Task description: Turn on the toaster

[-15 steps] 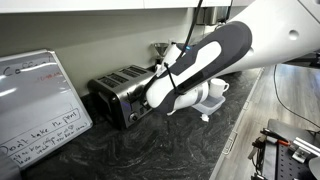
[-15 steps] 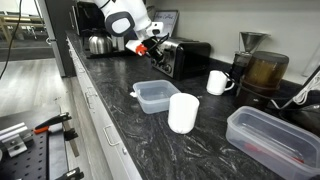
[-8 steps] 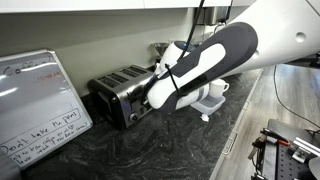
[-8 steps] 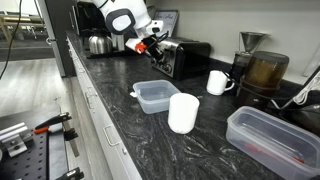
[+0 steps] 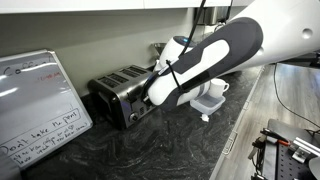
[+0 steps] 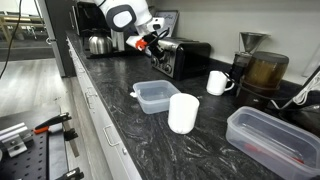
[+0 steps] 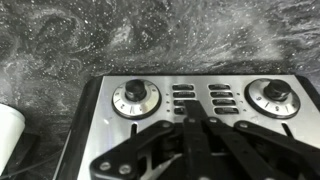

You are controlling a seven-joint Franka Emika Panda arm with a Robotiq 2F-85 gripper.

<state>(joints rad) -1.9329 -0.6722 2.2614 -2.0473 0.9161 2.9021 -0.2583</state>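
The toaster [image 5: 118, 88] is a boxy silver one with dark top slots, standing against the back wall; it also shows in an exterior view [image 6: 187, 56]. In the wrist view its front panel [image 7: 200, 96] fills the lower half of the frame, with two round knobs and rows of dark buttons between them. My gripper [image 7: 197, 120] is shut with nothing in it, its fingers pressed together, tips at the panel just below the buttons. Whether they touch it I cannot tell. In an exterior view the gripper [image 6: 157, 44] is at the toaster's front face.
A whiteboard [image 5: 40, 105] leans beside the toaster. On the counter stand a white mug [image 6: 217, 82], a tall white cup [image 6: 183, 112], two clear plastic containers [image 6: 155, 96] [image 6: 270, 135], a coffee machine [image 6: 262, 70] and a kettle [image 6: 97, 44].
The arm has shifted slightly upwards. The toaster and the other objects have not moved.
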